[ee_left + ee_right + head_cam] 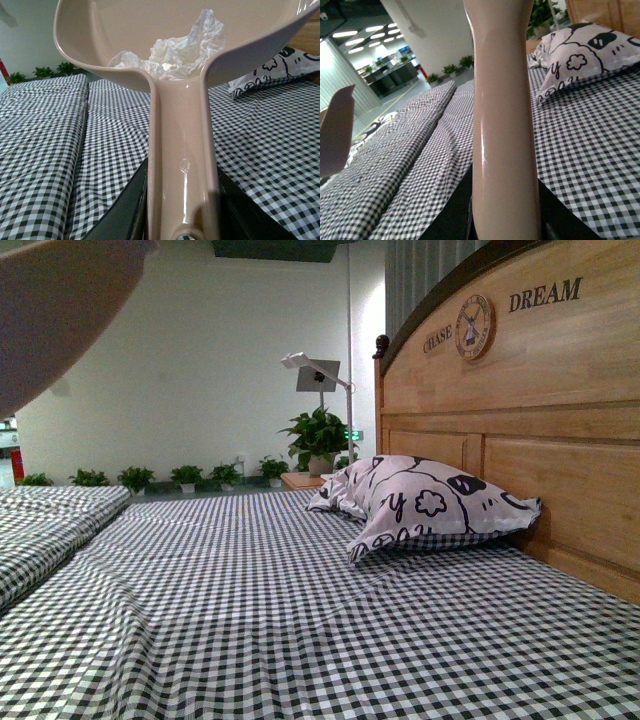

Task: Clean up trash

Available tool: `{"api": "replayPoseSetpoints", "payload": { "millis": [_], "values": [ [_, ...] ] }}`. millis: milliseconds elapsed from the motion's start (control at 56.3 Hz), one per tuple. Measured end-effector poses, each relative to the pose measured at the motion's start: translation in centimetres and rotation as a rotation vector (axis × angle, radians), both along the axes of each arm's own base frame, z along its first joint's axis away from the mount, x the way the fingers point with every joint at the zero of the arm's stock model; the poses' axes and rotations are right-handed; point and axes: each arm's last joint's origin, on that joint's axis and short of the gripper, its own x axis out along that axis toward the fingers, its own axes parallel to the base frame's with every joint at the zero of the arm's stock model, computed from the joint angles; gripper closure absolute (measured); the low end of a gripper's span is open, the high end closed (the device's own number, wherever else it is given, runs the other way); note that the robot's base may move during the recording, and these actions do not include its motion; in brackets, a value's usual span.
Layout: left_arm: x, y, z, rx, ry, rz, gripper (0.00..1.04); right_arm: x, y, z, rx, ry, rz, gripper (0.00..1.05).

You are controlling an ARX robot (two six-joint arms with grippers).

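Trash in dustpan, L gripper clamped on handle.

Trash inside dustpan, above bed; pillow at right, against headboard.

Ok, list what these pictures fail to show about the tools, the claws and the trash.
- Left claw: left wrist view, the beige plastic dustpan handle covers it; grip unseen.
- Right claw: right wrist view, a beige plastic handle hides it; the handle's head is cut off by the picture's edge.
- Crumpled white paper wad: absent from the front view, where the dustpan is a blurred, edge-cropped corner shape.
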Motion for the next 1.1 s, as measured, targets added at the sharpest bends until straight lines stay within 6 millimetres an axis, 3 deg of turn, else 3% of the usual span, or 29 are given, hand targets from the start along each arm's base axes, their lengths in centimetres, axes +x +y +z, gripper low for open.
{"api": "replayPoseSetpoints", "payload": {
  "millis": [267,1102],
  "values": [
    [-0.8,-0.6,-0.4,-0.041,-0.019,0.018,0.77,-0.5,-0.6,-0.7,-0.001,0.003,-0.174,0.85],
    [-0.8,-0.8,-0.6,-0.103,-0.024,0.034,0.77,-0.5,-1.7,-1.6,-0.070,0.012,-0.224,0.85]
  ]
}}
